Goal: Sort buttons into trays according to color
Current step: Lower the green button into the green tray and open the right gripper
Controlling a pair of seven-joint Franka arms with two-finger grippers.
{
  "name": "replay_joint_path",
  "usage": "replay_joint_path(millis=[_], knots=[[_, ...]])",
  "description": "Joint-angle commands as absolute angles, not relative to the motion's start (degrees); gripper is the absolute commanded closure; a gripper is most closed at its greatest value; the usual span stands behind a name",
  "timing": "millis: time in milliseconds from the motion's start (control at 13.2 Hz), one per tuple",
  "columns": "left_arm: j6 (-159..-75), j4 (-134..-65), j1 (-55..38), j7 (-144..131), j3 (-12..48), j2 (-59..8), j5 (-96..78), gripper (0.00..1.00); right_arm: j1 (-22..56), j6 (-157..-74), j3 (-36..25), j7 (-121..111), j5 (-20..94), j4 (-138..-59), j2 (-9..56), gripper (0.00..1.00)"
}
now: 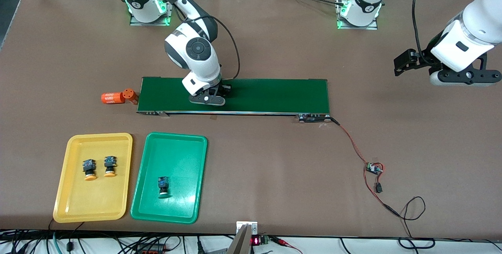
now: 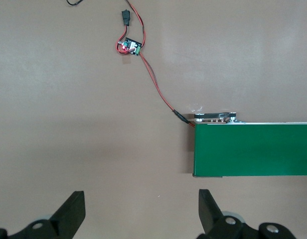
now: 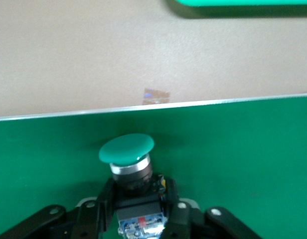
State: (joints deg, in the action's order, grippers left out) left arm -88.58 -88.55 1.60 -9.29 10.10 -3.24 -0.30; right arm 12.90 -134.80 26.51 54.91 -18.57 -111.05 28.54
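My right gripper (image 1: 208, 96) is down on the dark-green conveyor belt (image 1: 274, 95) and shut on a green-capped button (image 3: 127, 152), its black-and-blue body between the fingers (image 3: 104, 196). The yellow tray (image 1: 70, 203) holds two orange-yellow buttons (image 1: 89, 169) (image 1: 110, 166). The green tray (image 1: 184, 156), beside it toward the left arm's end, holds one green button (image 1: 163, 186). My left gripper (image 2: 142, 211) is open and empty, held over bare table off the belt's end toward the left arm's end; it also shows in the front view (image 1: 408, 62).
Two orange cylinders marked 4680 (image 1: 117, 97) lie at the belt's end toward the right arm's end. A red-and-black cable (image 1: 357, 148) runs from the belt's motor end to a small circuit board (image 1: 374, 168). The green tray's edge (image 3: 243, 4) shows in the right wrist view.
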Motion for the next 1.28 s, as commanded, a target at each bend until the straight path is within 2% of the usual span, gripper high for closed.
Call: replay_joint_path(millis=[0,227,453,604,755,982,1208], knots=[[-86.14,-86.48,1.93,-9.58,10.37,-3.96,-1.05,0.00,12.57,-134.38,25.32,52.39,-19.69,-110.30,28.92,0.85],[-84.38,-86.40,1.93,-9.49,10.37,-4.04,-1.05,0.00,11.52,-133.34,24.70,51.07,-19.51,-108.82,27.52,0.85],[-84.38,-86.48,1.93,-9.49,10.55,-4.04,-1.05,0.00,9.85,-127.80,24.44,45.91,-19.42,-101.63,26.72,0.85],[-84.29,-86.40,1.93,-9.41,10.46,-4.04,-1.05,0.00,9.14,-127.97,21.29,38.79,-18.90,-97.32,27.85,0.85],[-84.29,-86.40,1.85,-9.40,10.55,-4.04,-0.97,0.00,9.23,-128.23,18.47,34.91,-18.98,-93.80,30.83,0.85],[-84.03,-86.48,1.85,-9.40,10.55,-4.04,-0.97,0.00,9.49,-129.10,16.62,32.79,-18.98,-84.23,38.47,0.85],[-82.97,-86.40,1.76,-9.40,10.63,-4.04,-0.09,0.00,10.72,-135.16,15.74,33.31,-19.16,-82.27,42.88,0.84]])
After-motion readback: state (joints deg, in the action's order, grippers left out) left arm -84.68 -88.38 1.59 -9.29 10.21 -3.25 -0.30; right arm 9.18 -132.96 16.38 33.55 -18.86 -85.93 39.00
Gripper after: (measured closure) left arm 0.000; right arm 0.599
